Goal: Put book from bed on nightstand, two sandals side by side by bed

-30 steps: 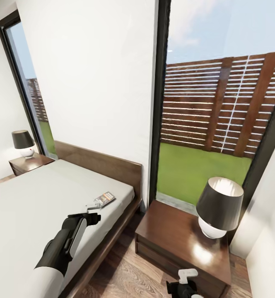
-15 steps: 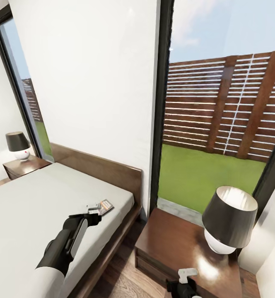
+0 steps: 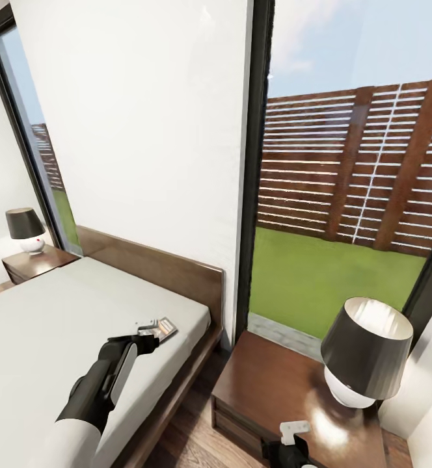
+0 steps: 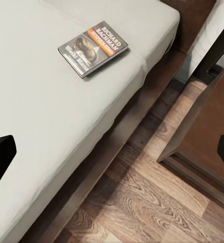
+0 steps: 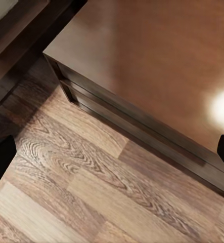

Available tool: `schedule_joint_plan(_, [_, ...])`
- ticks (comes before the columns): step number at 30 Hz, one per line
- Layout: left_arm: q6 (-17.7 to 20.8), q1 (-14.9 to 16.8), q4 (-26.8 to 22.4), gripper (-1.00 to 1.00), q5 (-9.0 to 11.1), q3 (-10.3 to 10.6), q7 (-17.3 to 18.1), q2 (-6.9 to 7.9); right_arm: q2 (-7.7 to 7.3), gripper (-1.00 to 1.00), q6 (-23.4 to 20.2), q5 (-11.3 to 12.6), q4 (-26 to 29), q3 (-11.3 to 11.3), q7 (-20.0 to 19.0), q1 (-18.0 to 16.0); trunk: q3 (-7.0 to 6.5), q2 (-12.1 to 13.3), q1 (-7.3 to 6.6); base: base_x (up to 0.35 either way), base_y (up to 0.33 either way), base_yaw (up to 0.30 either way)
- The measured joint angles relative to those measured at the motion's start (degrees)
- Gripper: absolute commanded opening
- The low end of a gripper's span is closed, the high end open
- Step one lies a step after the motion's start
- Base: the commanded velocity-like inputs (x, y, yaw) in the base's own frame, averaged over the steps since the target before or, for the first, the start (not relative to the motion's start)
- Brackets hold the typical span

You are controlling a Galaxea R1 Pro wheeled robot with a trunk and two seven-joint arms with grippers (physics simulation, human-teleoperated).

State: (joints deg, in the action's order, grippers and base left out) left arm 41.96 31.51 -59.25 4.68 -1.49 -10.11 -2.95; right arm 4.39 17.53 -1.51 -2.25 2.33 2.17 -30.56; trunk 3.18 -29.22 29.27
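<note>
This is a bedroom in a home: a low bed (image 3: 40, 325) with a pale grey mattress and dark wooden headboard fills the head view from about 7 to 9 o'clock. A glossy dark nightstand (image 3: 268, 383) carrying a black-shaded lamp (image 3: 365, 351) stands at 5 o'clock, with a second nightstand (image 3: 34, 263) and lamp (image 3: 25, 229) at 9 o'clock. White walls, a wood-plank floor (image 4: 142, 202) and tall dark-framed windows (image 3: 352, 195) onto a slatted fence and grass complete it.

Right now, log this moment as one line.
phase: reaching | left gripper: open above pale grey bed | dark grey orange-banded book: lying on bed, ungrasped
</note>
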Motion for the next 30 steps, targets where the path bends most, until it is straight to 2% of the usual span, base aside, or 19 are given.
schedule_joint_plan(5, [0.0, 0.0, -0.1, 1.0, 0.0, 0.0, 0.0, 0.02, 0.01, 1.0, 1.1, 0.0, 0.0, 0.0, 0.0, 0.5, 0.0, 0.0, 0.0, 0.005, 0.0, 0.0])
schedule_joint_plan(16, [0.0, 0.0, -0.2, 1.0, 0.1, 0.2, 0.0, 0.12, 0.25, 1.0, 6.9, 0.0, 0.1, 0.0, 0.0, 5.0, 0.0, 0.0, 0.0, 0.001, 0.0, 0.0])
schedule_joint_plan(19, [0.0, 0.0, -0.2, 1.0, 0.1, 0.2, 0.0, 0.11, 0.31, 1.0, 7.4, 0.0, 0.1, 0.0, 0.1, 5.2, 0.0, 0.0, 0.0, 0.039, 0.0, 0.0])
schedule_joint_plan(30, [0.0, 0.0, -0.2, 1.0, 0.1, 0.2, 0.0, 0.13, 0.35, 1.0, 7.8, 0.0, 0.1, 0.0, 0.0, 5.4, 0.0, 0.0, -0.03, 0.284, 0.0, 0.0])
